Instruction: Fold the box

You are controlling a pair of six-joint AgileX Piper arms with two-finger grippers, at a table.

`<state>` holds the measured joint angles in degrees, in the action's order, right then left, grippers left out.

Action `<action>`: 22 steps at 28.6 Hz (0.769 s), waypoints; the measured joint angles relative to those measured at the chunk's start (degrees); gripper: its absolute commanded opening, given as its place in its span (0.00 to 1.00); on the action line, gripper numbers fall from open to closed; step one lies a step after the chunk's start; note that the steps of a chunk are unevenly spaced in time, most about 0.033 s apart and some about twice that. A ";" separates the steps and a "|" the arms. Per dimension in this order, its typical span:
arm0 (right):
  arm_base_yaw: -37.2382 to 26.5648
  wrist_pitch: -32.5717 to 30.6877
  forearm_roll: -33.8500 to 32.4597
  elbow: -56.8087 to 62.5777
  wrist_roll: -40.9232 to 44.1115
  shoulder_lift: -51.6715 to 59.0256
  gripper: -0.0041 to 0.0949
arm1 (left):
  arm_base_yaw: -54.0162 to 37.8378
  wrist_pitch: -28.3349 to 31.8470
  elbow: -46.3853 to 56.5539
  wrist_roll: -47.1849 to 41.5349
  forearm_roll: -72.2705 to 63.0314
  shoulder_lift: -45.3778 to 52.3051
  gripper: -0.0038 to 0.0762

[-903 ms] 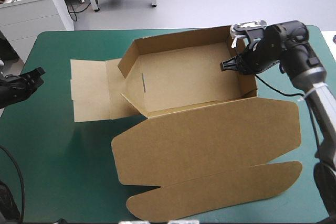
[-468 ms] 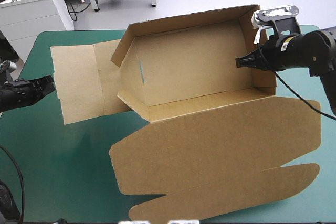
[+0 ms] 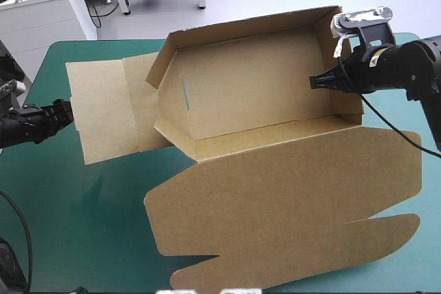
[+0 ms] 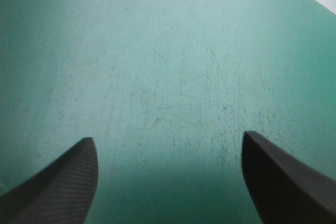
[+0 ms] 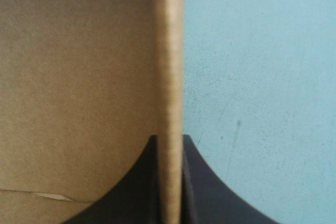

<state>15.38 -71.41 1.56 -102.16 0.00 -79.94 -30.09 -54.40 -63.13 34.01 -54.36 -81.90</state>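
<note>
The brown box [image 3: 255, 94] is an open tray with its walls raised, tilted up off the teal-green cover. Its wide lid [image 3: 275, 184] lies flat toward the near edge, and a flat flap [image 3: 100, 111] sticks out to the left. My right gripper [image 3: 318, 82] is shut on the tray's right end wall; in the right wrist view the wall's edge [image 5: 168, 51] runs up between the black fingers of the right gripper [image 5: 169, 182]. My left gripper [image 3: 63, 113] hovers just left of the flap. In the left wrist view the left gripper [image 4: 168, 182] stands open over bare cover.
Bare teal-green cover [image 3: 76, 225] shows at the near left, beside the lid. The lid's rounded tongue [image 3: 296, 259] reaches close to the table's near edge. The tray's back wall stands near the far edge.
The right gripper raised the box's right end wall, tilting the whole sheet. The left gripper came in to the flap's edge, and its fingers now stand apart.
</note>
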 measured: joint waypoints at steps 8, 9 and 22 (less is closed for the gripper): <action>0.00 0.00 4.73 0.00 -2.53 -0.40 0.02 | 2.27 -0.45 0.00 -0.43 0.63 0.00 0.81; 0.00 0.00 5.24 0.00 -2.65 -0.77 0.02 | 3.28 -0.50 0.00 -0.43 0.63 0.00 0.81; 0.00 0.38 6.34 -0.02 -2.67 -8.62 0.02 | 17.02 -3.12 0.00 0.12 0.04 0.00 0.78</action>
<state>15.38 -71.03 7.90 -102.18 -2.67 -88.56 -13.07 -57.52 -63.13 34.13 -54.31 -81.90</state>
